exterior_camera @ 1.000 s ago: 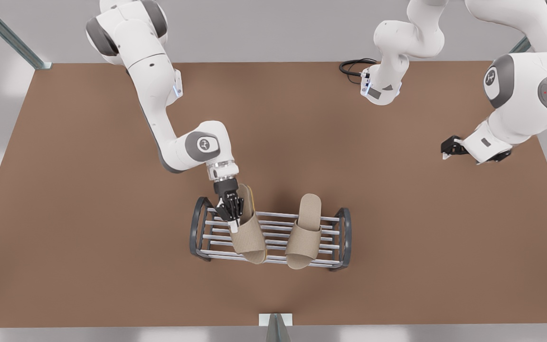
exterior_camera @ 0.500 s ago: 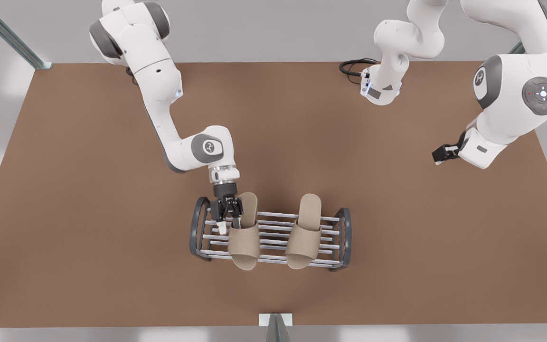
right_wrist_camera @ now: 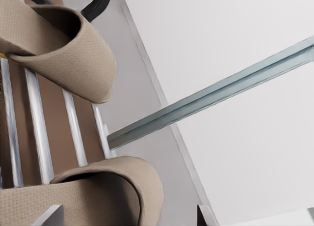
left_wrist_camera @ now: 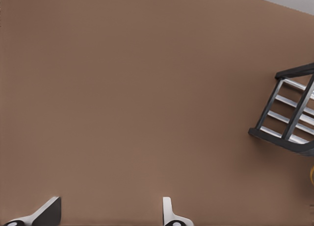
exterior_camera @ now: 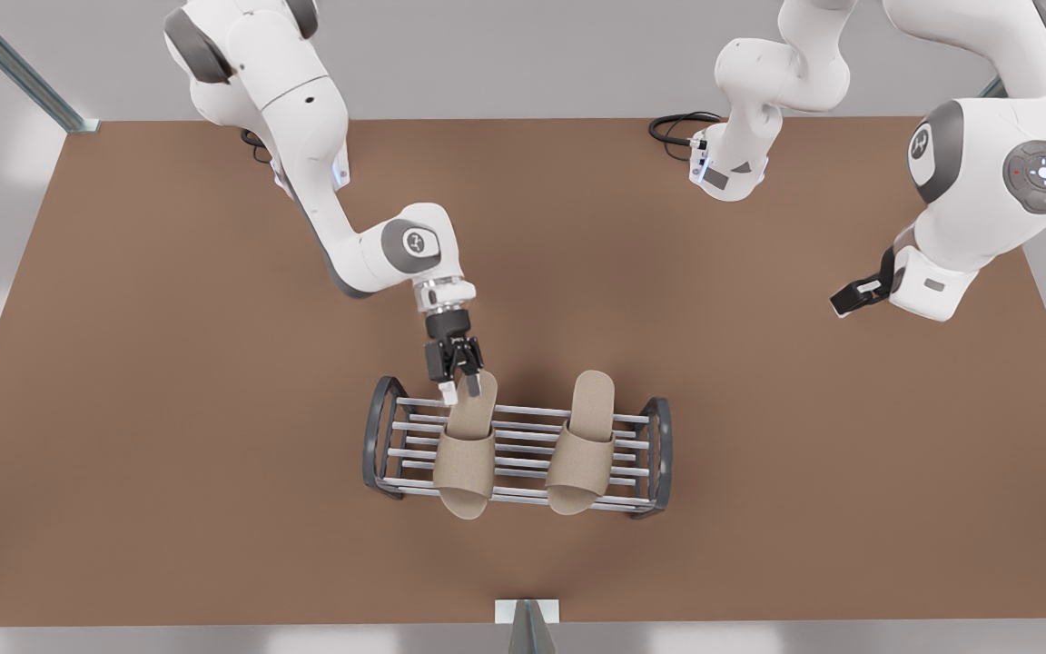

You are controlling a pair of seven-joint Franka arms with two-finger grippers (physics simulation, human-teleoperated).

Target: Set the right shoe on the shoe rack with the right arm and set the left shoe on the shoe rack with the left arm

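Observation:
Both beige slippers lie side by side on the shoe rack (exterior_camera: 380,436), toes toward the table's front edge. The right shoe (exterior_camera: 464,459) is on the front view's left and the left shoe (exterior_camera: 582,445) on its right. My right gripper (exterior_camera: 457,389) hangs open just behind the right shoe's heel, holding nothing. Its wrist view looks along the rack bars (right_wrist_camera: 39,137), with the right shoe (right_wrist_camera: 98,191) close by and the left shoe (right_wrist_camera: 64,44) beyond it. My left gripper (exterior_camera: 850,300) waits open far off at the front view's right, its fingers (left_wrist_camera: 49,211) spread over bare table, the rack's end frame (left_wrist_camera: 289,113) off to one side.
The brown table (exterior_camera: 169,409) has wide free room all around the rack. A black cable (exterior_camera: 673,127) coils at the back edge beside an arm base. Metal struts (exterior_camera: 24,73) run off the back corners, and a small bracket (exterior_camera: 527,622) sits at the front edge.
My right gripper let go of the right shoe, opened and drew back and up behind the rack. The shoe settled flat on the bars. The left arm shifted only slightly.

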